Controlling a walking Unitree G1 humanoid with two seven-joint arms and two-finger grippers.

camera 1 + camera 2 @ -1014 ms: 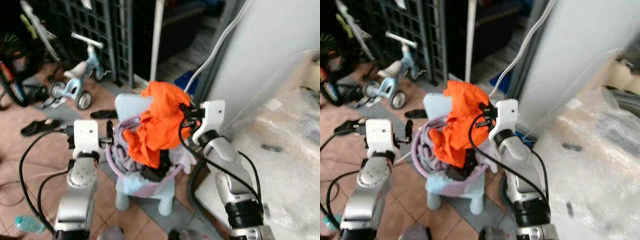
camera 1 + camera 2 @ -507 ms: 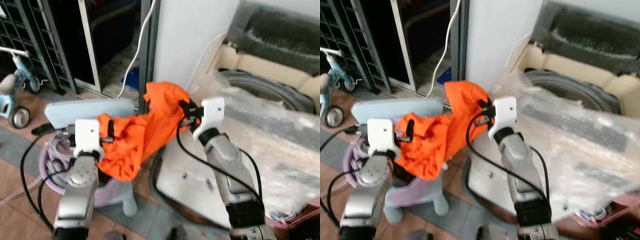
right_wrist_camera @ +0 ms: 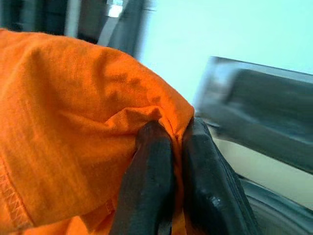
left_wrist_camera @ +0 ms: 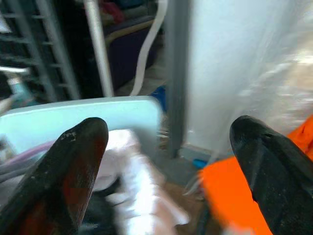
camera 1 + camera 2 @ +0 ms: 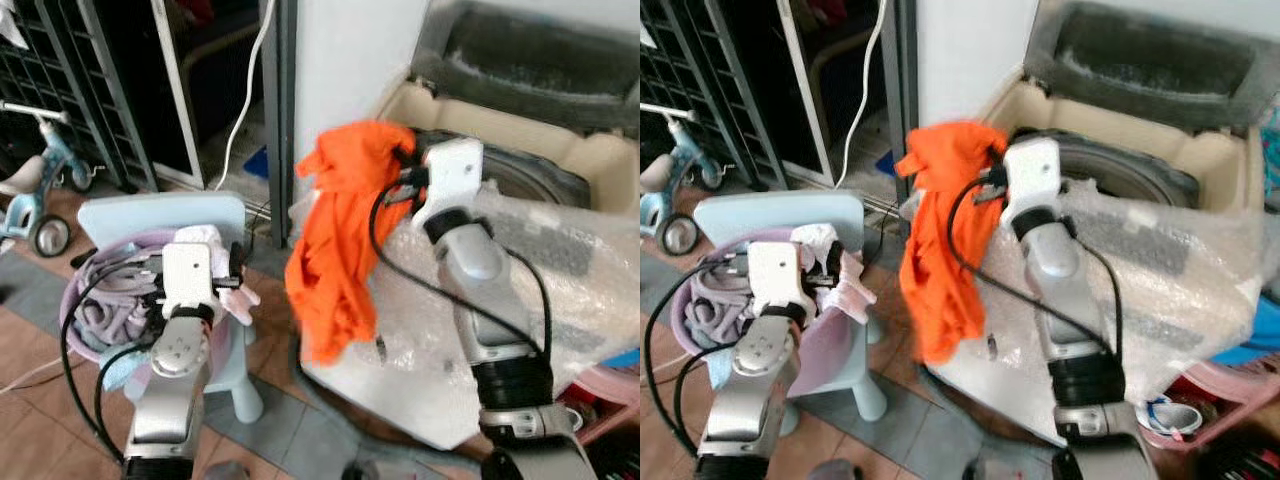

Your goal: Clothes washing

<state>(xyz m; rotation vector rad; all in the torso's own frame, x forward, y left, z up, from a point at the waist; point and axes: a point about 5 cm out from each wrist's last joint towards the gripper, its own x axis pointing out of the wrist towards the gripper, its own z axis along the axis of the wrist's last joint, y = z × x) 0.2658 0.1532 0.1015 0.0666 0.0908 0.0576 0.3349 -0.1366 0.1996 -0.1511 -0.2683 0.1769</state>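
An orange garment (image 5: 340, 230) hangs from my right gripper (image 5: 405, 160), which is shut on a fold of its cloth (image 3: 168, 125). It dangles beside the front corner of the top-loading washing machine (image 5: 520, 170), whose lid is up and whose drum opening shows behind the gripper. The machine's body is wrapped in bubble plastic (image 5: 560, 270). My left gripper (image 5: 238, 275) stands open over a lilac laundry basket (image 5: 85, 300) of pale clothes, its fingers (image 4: 78, 161) wide apart with nothing between them.
The basket rests on a small light-blue child's chair (image 5: 160, 215). A white wall column (image 5: 350, 60) stands behind, with a white cable running down. A child's tricycle (image 5: 30, 190) and black grating sit at the left. A pink tub (image 5: 1210, 400) is at the lower right.
My right arm has lifted the orange garment up and to the right, off the basket, toward the washer's opening. The left gripper now holds none of it. The camera has shifted right.
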